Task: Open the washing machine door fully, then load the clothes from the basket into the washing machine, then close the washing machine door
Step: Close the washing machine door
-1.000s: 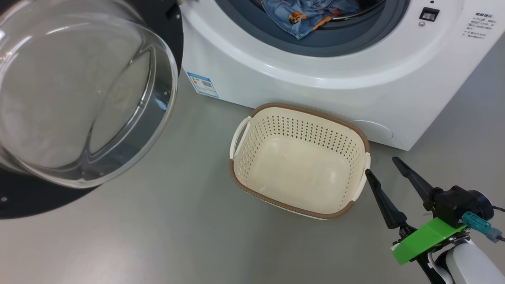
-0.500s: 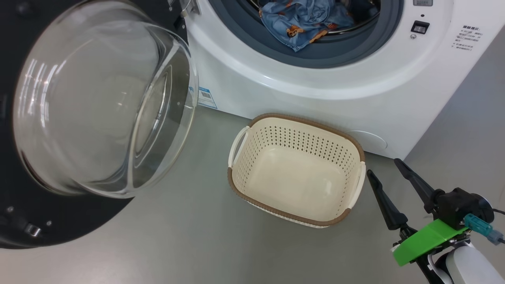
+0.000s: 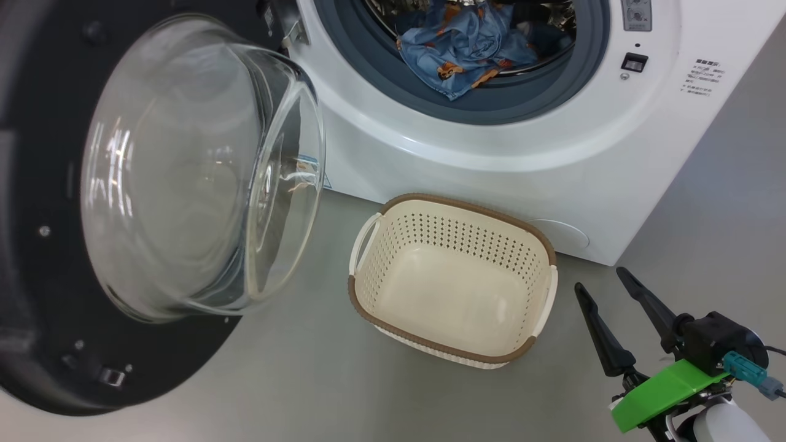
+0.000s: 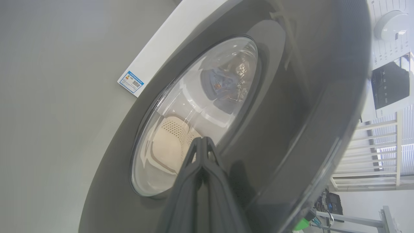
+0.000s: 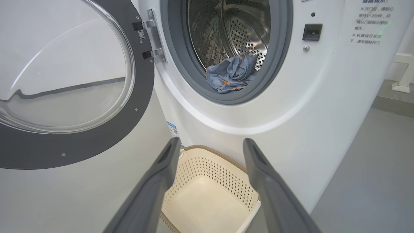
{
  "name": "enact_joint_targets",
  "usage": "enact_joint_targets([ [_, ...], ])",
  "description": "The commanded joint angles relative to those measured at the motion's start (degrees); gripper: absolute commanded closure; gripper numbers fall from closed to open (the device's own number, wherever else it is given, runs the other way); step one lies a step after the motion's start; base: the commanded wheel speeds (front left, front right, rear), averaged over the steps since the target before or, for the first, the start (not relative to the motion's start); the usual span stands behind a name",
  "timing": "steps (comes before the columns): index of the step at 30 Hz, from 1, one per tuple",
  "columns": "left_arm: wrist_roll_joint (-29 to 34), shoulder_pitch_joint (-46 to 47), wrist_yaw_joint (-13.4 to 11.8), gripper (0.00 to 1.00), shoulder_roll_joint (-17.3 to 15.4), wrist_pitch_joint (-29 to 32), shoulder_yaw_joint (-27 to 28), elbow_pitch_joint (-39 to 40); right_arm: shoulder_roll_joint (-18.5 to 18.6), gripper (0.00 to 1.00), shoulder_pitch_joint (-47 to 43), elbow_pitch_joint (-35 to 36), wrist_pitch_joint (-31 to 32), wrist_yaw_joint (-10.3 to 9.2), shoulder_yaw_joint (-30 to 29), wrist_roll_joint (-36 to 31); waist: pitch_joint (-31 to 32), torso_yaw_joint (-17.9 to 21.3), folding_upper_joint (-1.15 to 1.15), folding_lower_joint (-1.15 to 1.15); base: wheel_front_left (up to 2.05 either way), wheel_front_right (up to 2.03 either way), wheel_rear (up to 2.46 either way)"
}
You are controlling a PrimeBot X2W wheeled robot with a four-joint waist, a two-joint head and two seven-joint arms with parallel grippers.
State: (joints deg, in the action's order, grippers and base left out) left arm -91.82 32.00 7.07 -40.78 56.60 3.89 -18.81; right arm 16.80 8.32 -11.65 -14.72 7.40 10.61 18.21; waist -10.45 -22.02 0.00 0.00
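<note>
Task status: loading appears complete, closing is outstanding.

- The basket (image 3: 454,236) stands on the floor just in front of the washing machine (image 3: 466,166) and holds nothing.
- The clothes (image 3: 463,52) lie bundled at the front of the steel drum (image 5: 239,29). One fold hangs over the grey-blue rubber ring (image 3: 491,107) at the lower lip of the opening.
- The washing machine door (image 3: 178,184) is open on its hinge at the machine's left side, its glass bowl facing the basket.

Gripper condition:

- Right gripper (image 3: 599,279) – fingers spread wide, nothing between them, hanging above the floor beside the basket's right handle.
- Left gripper (image 4: 202,142) – fingers pressed together, holding nothing, pointing at the door's outer face near the edge of the window. Whether the tips touch the door cannot be told.

Remaining step: close the door. The left gripper looks placed to push it – the hanging fold may catch in the seal.
</note>
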Motion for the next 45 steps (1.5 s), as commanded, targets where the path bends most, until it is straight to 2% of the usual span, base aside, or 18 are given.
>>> enact_joint_targets([
  [1, -1.02, 0.43, 0.42, 1.0, -2.75, 1.05, 1.77, 2.72, 0.13, 0.0, -0.71, 1.45, -0.28, 0.09, 0.88, 0.18, 0.26, 0.25, 0.0, 0.0, 0.0, 0.0, 0.0],
  [17, -2.2, -1.43, 0.42, 1.0, 0.26, 5.27, 0.79, 12.89, -1.37, 0.0, -2.26, 1.83, -0.28, 0.09, -0.86, 0.04, 2.4, 4.0, 0.0, 0.0, 0.0, 0.0, 0.0],
  [27, -0.93, 0.11, 0.42, 1.0, 2.81, 6.8, -1.24, 17.11, -2.42, 0.0, -2.5, 2.29, -0.28, 0.09, -2.13, -0.2, 2.47, 8.48, 0.0, 0.0, 0.0, 0.0, 0.0],
  [45, 3.82, 5.89, 0.42, 1.0, 8.82, 2.08, -5.37, 14.99, -4.56, 0.0, -2.43, 2.49, -0.28, 0.09, -2.9, -0.41, 2.86, 18.72, 0.0, 0.0, 0.0, 0.0, 0.0],
])
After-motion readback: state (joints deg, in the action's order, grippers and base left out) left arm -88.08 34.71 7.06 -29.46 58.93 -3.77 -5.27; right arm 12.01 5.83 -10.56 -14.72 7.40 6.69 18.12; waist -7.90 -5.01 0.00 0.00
